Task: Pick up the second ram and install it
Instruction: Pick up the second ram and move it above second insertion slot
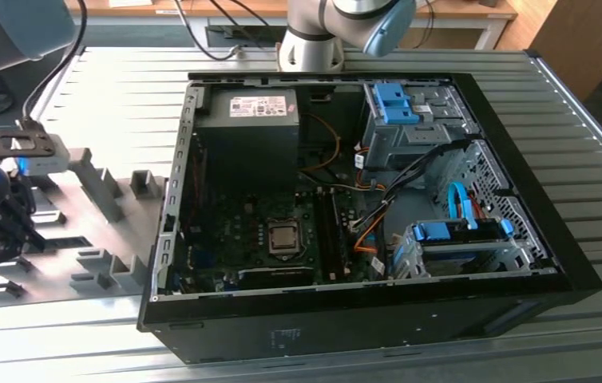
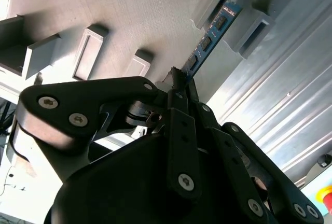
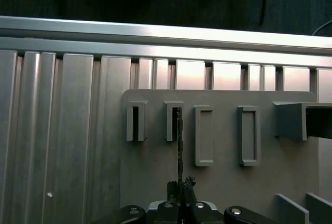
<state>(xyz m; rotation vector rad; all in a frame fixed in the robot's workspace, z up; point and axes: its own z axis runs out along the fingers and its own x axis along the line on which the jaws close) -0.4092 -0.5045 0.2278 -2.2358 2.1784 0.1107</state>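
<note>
Exterior view: gripper (image 1: 8, 223) low over gray fixture plate (image 1: 99, 239) at the bench's (image 1: 556, 104) edge, exterior view's left, beside open PC case (image 1: 386, 319)

Second wrist view: gripper (image 2: 179, 81) clamped on one end of the second ram (image 2: 207, 40), far end btwn slotted blocks (image 2: 249, 24)

First wrist view: ram (image 3: 179, 146) seen edge-on, running from gripper (image 3: 180, 185) to a slot block (image 3: 170, 123) near the plate's (image 3: 150, 167) edge

Silver arm (image 1: 312, 44) with blue cap (image 1: 390, 32); matte black, screw-studded jaws.
</note>
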